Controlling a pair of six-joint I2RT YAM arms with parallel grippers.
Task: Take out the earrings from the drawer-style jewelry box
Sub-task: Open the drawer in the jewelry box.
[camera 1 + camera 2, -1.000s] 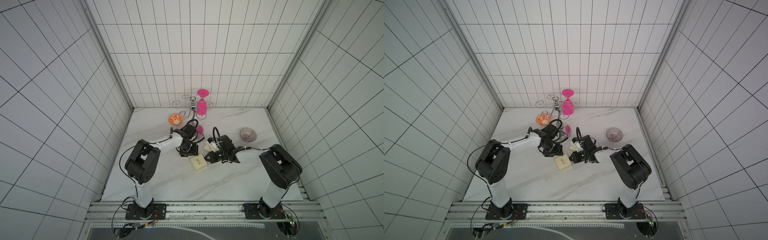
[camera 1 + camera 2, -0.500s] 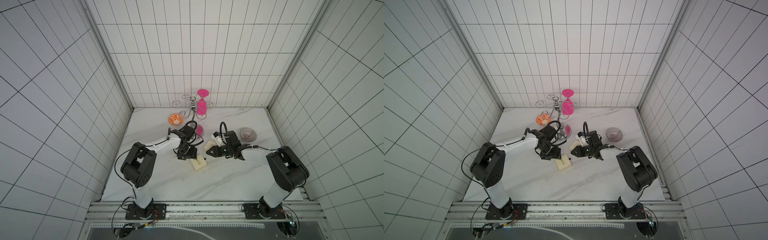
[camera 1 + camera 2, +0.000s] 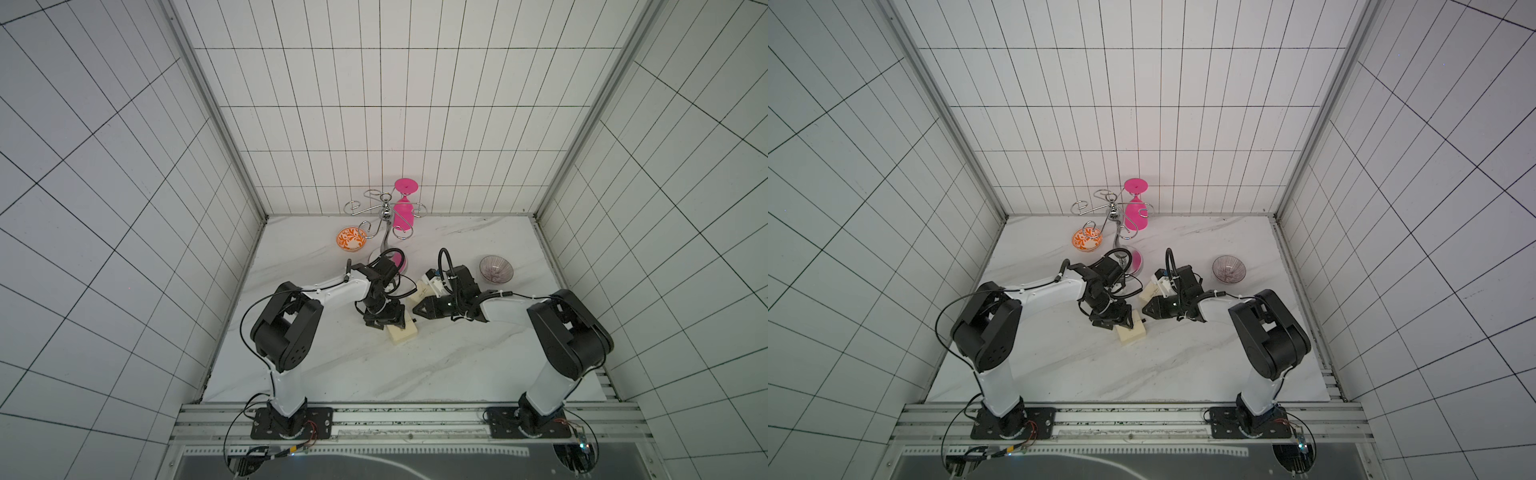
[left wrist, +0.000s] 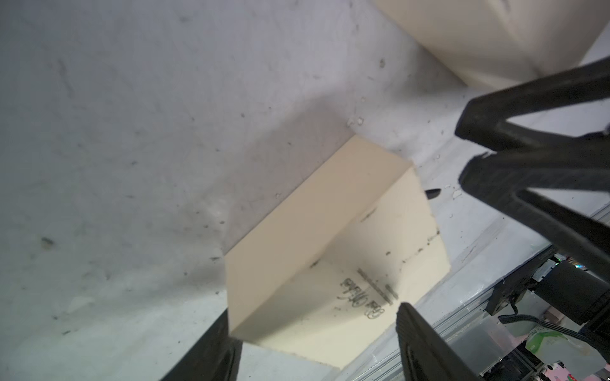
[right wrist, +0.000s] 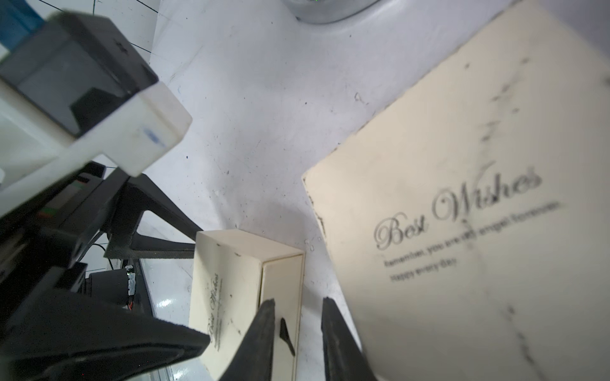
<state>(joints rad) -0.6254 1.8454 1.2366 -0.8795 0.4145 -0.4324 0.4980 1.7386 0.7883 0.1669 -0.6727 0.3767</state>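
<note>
Hovering over the near jewelry box (image 3: 404, 331), the left gripper (image 4: 313, 312) has its jaws parted astride the cream sleeve, and from where I look no firm pinch shows. The right gripper (image 5: 298, 301) points left at the drawer's end. Its jaws are a narrow slot open short of and above the black pull tab (image 5: 286, 331), touching nothing. The drawer sits flush and shut, so anything in it is hidden. A few tiny pale specks that I take for marks (image 4: 355, 122) lie on the surface (image 3: 332, 365) just beside the box's far corner. To do this pull well, I'd say the left jaws should clamp the sleeve squarely first. The right should then close on the tab near its root and draw straight along the drawer's line, since a slanted tug would likely swivel the light box. A second cream box (image 5: 462, 198) lies close on the far right, just beside the right wrist, and crowds the path back. Farther off stand a wire rack (image 3: 384, 212) with a pink glass (image 3: 404, 214), an orange bowl (image 3: 350, 240) and a smoky glass bowl (image 3: 496, 268), all well clear.
</note>
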